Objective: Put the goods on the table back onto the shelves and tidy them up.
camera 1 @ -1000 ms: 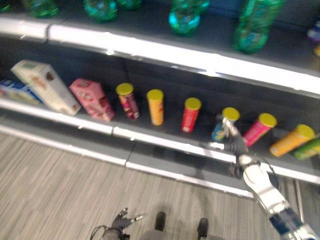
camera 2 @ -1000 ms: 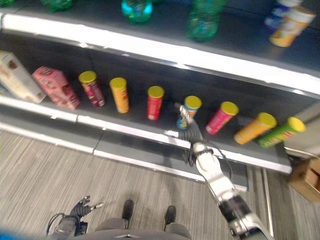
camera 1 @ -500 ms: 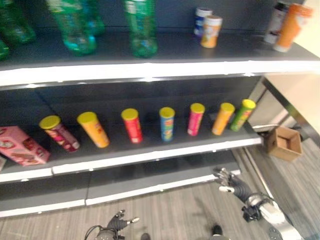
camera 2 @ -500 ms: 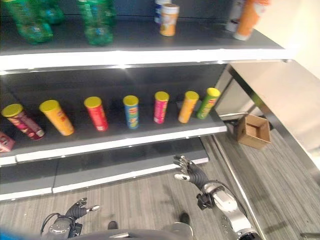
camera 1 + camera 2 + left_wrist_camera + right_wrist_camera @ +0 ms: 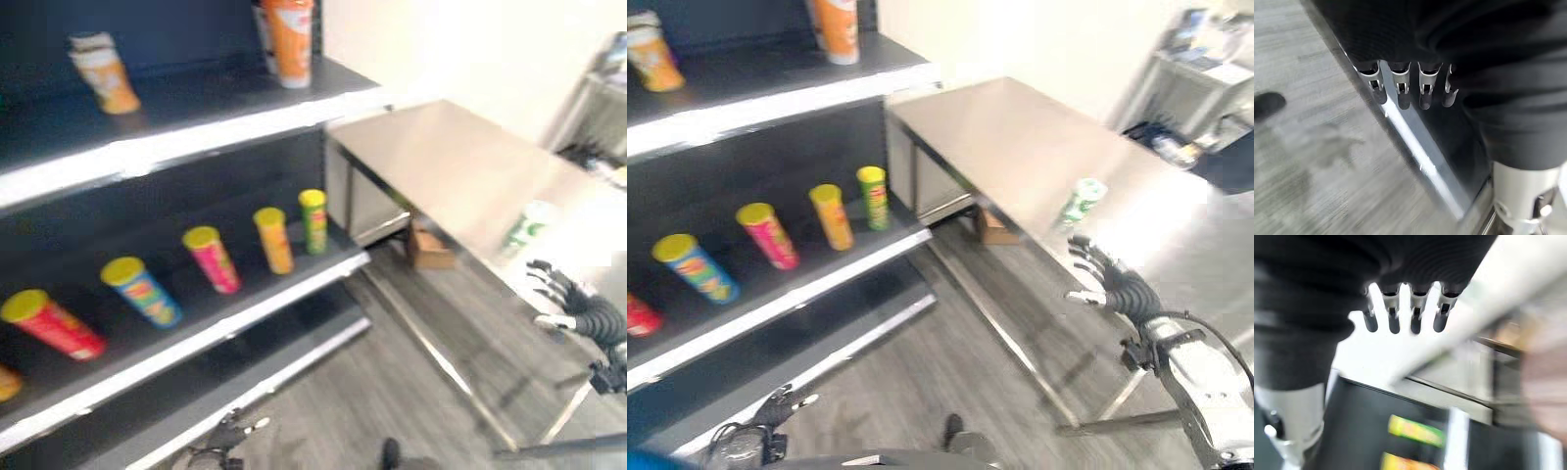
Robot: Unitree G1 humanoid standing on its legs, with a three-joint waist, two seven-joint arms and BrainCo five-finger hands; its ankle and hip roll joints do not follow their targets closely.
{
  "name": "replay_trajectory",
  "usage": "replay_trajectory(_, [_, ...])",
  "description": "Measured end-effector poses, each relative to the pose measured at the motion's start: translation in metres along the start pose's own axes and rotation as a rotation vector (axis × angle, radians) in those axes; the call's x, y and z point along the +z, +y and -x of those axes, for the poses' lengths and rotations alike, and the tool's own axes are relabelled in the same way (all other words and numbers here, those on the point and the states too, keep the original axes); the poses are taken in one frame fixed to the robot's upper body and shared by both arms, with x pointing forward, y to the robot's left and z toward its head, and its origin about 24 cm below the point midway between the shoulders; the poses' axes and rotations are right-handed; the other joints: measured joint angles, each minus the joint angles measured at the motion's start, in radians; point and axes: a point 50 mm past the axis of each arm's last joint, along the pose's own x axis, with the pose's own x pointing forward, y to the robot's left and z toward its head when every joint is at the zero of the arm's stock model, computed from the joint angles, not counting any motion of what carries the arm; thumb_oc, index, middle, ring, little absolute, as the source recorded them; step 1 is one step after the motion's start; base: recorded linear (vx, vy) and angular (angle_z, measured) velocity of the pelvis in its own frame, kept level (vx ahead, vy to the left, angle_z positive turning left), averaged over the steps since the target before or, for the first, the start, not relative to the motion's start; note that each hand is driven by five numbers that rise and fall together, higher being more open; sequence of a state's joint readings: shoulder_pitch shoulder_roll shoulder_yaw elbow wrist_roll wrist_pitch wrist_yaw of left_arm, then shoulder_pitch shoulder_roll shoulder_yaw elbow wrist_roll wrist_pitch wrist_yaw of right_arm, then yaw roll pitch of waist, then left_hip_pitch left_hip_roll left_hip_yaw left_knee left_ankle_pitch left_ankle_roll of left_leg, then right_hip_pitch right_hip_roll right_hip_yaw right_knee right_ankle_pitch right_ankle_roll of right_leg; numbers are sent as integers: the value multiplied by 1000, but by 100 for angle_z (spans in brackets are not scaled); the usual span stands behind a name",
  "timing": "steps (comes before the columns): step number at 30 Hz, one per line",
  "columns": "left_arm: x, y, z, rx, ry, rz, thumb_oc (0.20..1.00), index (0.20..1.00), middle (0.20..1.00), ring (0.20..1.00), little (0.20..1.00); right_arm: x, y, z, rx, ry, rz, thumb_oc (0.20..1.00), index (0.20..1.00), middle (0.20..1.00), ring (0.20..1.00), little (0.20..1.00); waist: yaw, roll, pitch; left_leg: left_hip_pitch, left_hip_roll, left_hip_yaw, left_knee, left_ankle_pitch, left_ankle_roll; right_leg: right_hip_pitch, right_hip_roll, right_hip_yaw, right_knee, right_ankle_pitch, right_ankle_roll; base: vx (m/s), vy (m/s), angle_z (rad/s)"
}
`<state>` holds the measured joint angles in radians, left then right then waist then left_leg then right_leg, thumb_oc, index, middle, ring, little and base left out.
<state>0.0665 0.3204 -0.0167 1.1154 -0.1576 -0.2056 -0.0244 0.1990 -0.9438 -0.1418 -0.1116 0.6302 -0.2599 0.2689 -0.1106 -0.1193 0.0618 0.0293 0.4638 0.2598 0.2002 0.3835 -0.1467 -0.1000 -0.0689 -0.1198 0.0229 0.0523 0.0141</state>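
Right hand [image 5: 1114, 281] hovers at 3 o'clock at the counter [image 5: 1019, 137] edge, fingers spread, empty. A green-white can [image 5: 1080, 203] stands on the counter just beyond the hand, not touching it. Left hand [image 5: 774, 409] hangs low at 7 o'clock above the floor [image 5: 950, 362], fingers relaxed and straight, empty. On the lower shelf [image 5: 245, 304] at 9 o'clock stands a row of yellow-lidded tubes [image 5: 272, 239]; an orange tub [image 5: 290, 39] sits on the upper shelf. Cardboard box [image 5: 429, 245] under the counter.
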Motion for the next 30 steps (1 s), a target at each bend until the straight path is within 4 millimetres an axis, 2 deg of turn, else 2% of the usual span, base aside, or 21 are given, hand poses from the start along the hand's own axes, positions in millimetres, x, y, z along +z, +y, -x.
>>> replay_trajectory(1, [-2,-2,1,-9,3,-3,1000,1000,1000,1000,1000,11,-2,-6,-6,-60,-7,1000,1000,1000,1000,1000,1,-27,-1,-14,-83,-71,16,-110,-74,3,-15,40,-20,11,-17,7,-257,-120])
replay_trajectory(2, [-1,-6,0,-19,-4,5,1000,1000,1000,1000,1000,27,0,-15,20,-130,2,1000,1000,1000,1000,1000,3,-47,3,-30,-189,-118,12,-227,-56,5,-36,67,-49,19,-30,12,-55,-84])
replay_trajectory(3, [3,-10,-1,-25,-16,22,1000,1000,1000,1000,1000,44,2,-19,45,-207,24,1000,1000,1000,1000,1000,6,-45,13,-49,-254,-127,6,-290,-22,23,-44,57,-82,24,-27,55,-102,-78])
replay_trajectory(4, [5,-11,-2,-25,-25,27,1000,1000,1000,1000,1000,51,6,-19,67,-253,24,1000,1000,1000,1000,1000,6,-40,14,-83,-303,-90,-4,-329,20,48,-39,31,-118,56,-22,52,-47,-52])
replay_trajectory(6, [9,-15,-3,-36,-38,33,1000,1000,1000,1000,1000,51,5,-18,55,-251,37,1000,1000,1000,1000,1000,4,-31,18,-107,-361,-55,-43,-368,39,38,-35,40,-99,50,-15,68,-39,-41])
replay_trajectory(7, [7,-18,-2,-43,-34,35,1000,1000,1000,1000,1000,52,1,-19,39,-247,51,1000,1000,1000,1000,1000,7,-2,16,-120,-372,-27,-45,-386,65,33,-19,49,-95,47,-9,57,-29,-54])
replay_trajectory(8, [-3,-24,1,-53,-10,47,1000,1000,1000,1000,1000,55,-5,-20,19,-242,102,1000,1000,1000,1000,1000,8,62,11,-135,-363,-38,-107,-458,103,26,29,55,-92,40,11,87,-32,-119])
replay_trajectory(9, [-8,-21,3,-43,0,47,1000,1000,1000,1000,1000,50,-12,-23,-54,-247,116,1000,1000,1000,1000,1000,47,73,20,-127,-344,-20,-114,-425,104,-65,62,61,109,-12,23,65,-31,-88])
replay_trajectory(10, [-11,-15,4,-29,7,43,1000,1000,1000,1000,1000,45,-16,-22,-98,-226,139,1000,1000,1000,1000,1000,30,63,16,-120,-355,-28,-130,-424,101,-73,64,58,186,-66,29,93,-2,-62])
replay_trajectory(11, [-14,-11,6,-19,17,37,1000,1000,1000,1000,1000,42,-20,-21,-128,-209,164,1000,1000,1000,1000,1000,24,49,16,-105,-380,-34,-142,-421,97,-56,52,60,183,-127,17,144,46,18])
replay_trajectory(14, [-16,-12,4,-18,38,42,1000,1000,1000,1000,1000,34,-38,-15,-251,-160,265,1000,1000,1000,1000,1000,36,57,29,-62,-390,-51,-176,-397,97,1,49,58,115,-117,21,120,47,13])
replay_trajectory(16, [-18,-12,5,-18,41,41,1000,1000,1000,1000,1000,29,-41,-13,-280,-130,307,1000,1000,1000,1000,1000,45,68,34,-36,-398,-53,-202,-382,108,27,49,58,89,-113,23,197,116,4])
replay_trajectory(18, [-25,-14,8,-26,67,28,1000,1000,1000,1000,1000,15,-45,-9,-330,-56,370,1000,1000,1000,1000,1000,58,82,30,-2,-403,-51,-234,-383,112,73,48,60,32,-103,31,189,143,-2])
replay_trajectory(20, [-22,-14,6,-25,58,29,1000,1000,1000,1000,1000,5,-44,-7,-367,-30,364,1000,1000,1000,1000,1000,63,81,31,10,-410,-48,-253,-383,113,104,49,67,-24,-64,25,158,163,-9])
replay_trajectory(22, [-12,-16,4,-34,20,29,1000,1000,1000,1000,1000,-12,-48,-1,-389,65,375,1000,1000,1000,1000,1000,85,74,33,40,-416,-46,-270,-386,118,126,47,75,-40,-62,32,107,168,-13])
replay_trajectory(23, [-8,-16,2,-33,4,29,1000,1000,1000,1000,1000,-14,-48,-1,-394,72,379,1000,1000,1000,1000,1000,88,73,33,42,-424,-43,-271,-392,126,128,45,74,-33,-58,37,82,158,-24])
replay_trajectory(24, [-5,-17,1,-36,-1,29,1000,1000,1000,1000,1000,-17,-49,-5,-403,78,382,1000,1000,1000,1000,1000,93,75,42,48,-415,-32,-277,-395,145,93,47,70,35,-73,62,33,71,-23])
replay_trajectory(25, [-4,-17,1,-36,-8,29,1000,1000,1000,1000,1000,-20,-47,-8,-402,91,379,1000,1000,1000,1000,1000,95,74,45,59,-407,-27,-289,-390,145,66,46,66,88,-88,79,53,82,-23])
replay_trajectory(27, [5,-14,-3,-36,-25,14,1000,1000,1000,1000,1000,-25,-46,-6,-405,113,374,1000,1000,1000,1000,1000,87,71,75,90,-416,-41,-294,-395,147,23,24,52,260,-140,143,88,28,14])
replay_trajectory(28, [7,-12,-3,-32,-29,9,1000,1000,1000,1000,1000,-28,-45,-3,-405,129,371,1000,1000,1000,1000,1000,77,62,79,94,-422,-51,-291,-401,156,12,6,39,306,-154,153,96,-32,42])
replay_trajectory(30, [8,-3,-3,-13,-31,-9,1000,1000,1000,1000,1000,-45,-40,11,-407,202,374,1000,1000,1000,1000,1000,82,21,76,95,-448,-97,-295,-403,169,2,-37,37,335,-204,120,60,-69,53])
